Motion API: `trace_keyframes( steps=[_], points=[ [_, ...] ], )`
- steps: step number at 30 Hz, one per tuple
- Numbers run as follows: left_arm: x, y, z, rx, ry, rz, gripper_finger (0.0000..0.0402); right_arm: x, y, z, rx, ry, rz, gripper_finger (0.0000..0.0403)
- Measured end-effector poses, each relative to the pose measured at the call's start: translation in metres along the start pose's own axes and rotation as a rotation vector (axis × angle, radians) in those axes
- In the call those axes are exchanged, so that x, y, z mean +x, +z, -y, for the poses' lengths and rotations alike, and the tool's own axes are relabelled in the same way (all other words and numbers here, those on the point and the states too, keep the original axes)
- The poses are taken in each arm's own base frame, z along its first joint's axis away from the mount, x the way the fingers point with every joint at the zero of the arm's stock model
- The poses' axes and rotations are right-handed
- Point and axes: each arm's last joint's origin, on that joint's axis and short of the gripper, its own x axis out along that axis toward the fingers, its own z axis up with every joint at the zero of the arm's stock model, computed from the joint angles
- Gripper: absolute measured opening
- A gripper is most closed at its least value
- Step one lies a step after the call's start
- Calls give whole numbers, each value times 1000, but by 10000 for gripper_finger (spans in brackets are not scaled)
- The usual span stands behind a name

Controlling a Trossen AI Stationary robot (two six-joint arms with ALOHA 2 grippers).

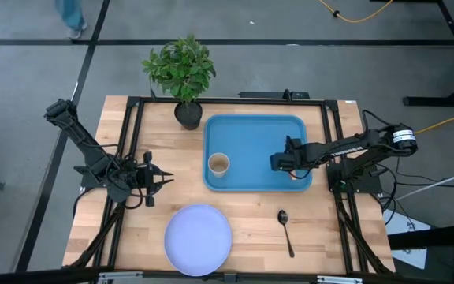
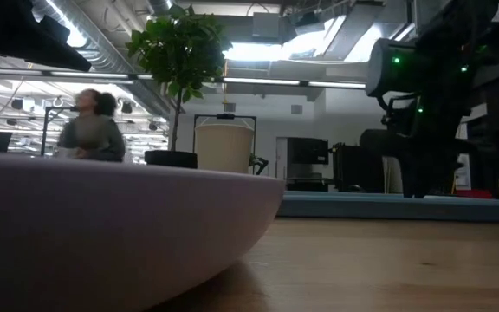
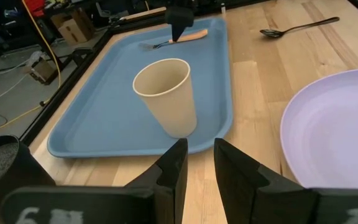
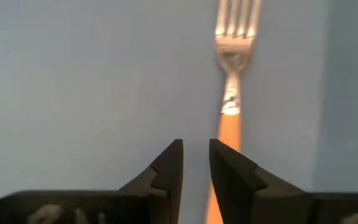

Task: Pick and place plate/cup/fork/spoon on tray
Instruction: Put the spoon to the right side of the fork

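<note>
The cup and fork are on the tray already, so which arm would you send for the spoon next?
Probably the right. Its gripper hovers over the tray, above the fork, and the spoon lies on the table on that side. The left gripper waits beyond the plate.

The high view looks straight down on the whole desk (image 1: 251, 229), taking in both arms, the tray (image 1: 254, 130), the plate (image 1: 199, 239) and the spoon (image 1: 285, 230). The low view sits at desk height, so close to the plate (image 2: 102, 225) that its rim fills the near left, and it faces level across to the tray's edge (image 2: 388, 206) and the room behind. The left wrist view looks forward and down across the cup (image 3: 166, 94) on the tray (image 3: 104, 124), sharing the plate (image 3: 334, 124) and spoon (image 3: 297, 27) with the high view. The right wrist view hangs very close over the tray floor (image 4: 79, 81) and a fork (image 4: 234, 56), which also shows far off in the left wrist view.
</note>
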Motion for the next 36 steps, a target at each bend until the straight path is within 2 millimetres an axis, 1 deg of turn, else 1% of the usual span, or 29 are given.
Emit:
trace_keyframes(
  steps=[2, 4, 7, 9, 12, 15, 17, 19, 21, 23, 25, 27, 34, 36],
  points=[
    [0, 0, 0, 0, 0, 0, 73, 0, 0, -4, -18, 43, -22, 83],
    [0, 0, 0, 0, 0, 0, 73, -1, -2, -10, -72, 111, -58, 83],
    [0, 0, 0, 0, 0, 0, 73, -6, -8, -22, -146, 253, -124, 83],
    [0, 0, 0, 0, 0, 0, 73, -11, -14, -31, -184, 357, -147, 83],
    [0, 0, 0, 0, 0, 0, 73, -22, -25, -45, -259, 527, -138, 83],
    [0, 0, 0, 2, 0, 0, 73, -35, -37, -56, -381, 690, -115, 83],
    [0, 0, 0, 3, 0, 0, 73, -42, -46, -59, -486, 768, -112, 83],
    [0, 0, 0, 2, 0, 0, 73, -46, -55, -58, -593, 803, -137, 83],
    [0, 0, 0, 1, -1, 1, 73, -49, -63, -57, -679, 837, -199, 83],
    [0, 1, 0, -11, -3, 9, 73, -52, -71, -55, -719, 875, -288, 83],
    [0, 3, 1, -25, -6, 20, 73, -56, -78, -53, -698, 890, -375, 83],
    [0, 5, 1, -43, 1, 35, 73, -59, -84, -52, -633, 876, -443, 83],
    [3, 11, -2, -87, 51, 74, 73, -65, -97, -49, -395, 795, -587, 83],
    [4, 11, -3, -89, 60, 72, 73, -69, -102, -49, -363, 785, -614, 83]
  ],
)
